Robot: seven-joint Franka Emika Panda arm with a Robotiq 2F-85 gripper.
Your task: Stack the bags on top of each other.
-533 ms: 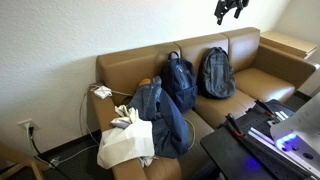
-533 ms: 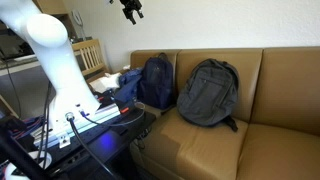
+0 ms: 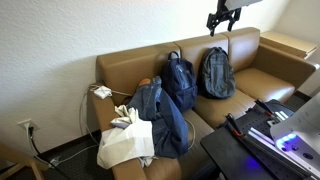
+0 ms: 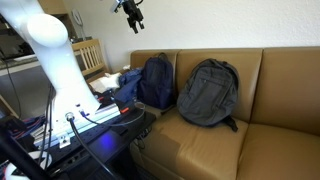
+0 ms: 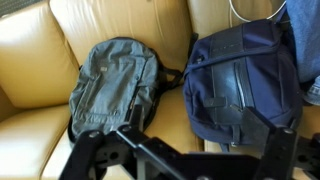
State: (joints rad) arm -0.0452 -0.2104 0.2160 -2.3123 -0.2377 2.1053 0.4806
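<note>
Navy backpack beside grey backpack, gripper high above, jaws apart

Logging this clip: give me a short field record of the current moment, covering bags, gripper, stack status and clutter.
setting: tan sofa
navy backpack: upright, leaning on the backrest
grey backpack: upright beside the navy backpack, also against the backrest
gripper: open, empty, high above both bags
stack status: not yet done; bags side by side, neither on the other
other items: white tote bag and denim heap at the sofa's far end from the grey backpack
</note>
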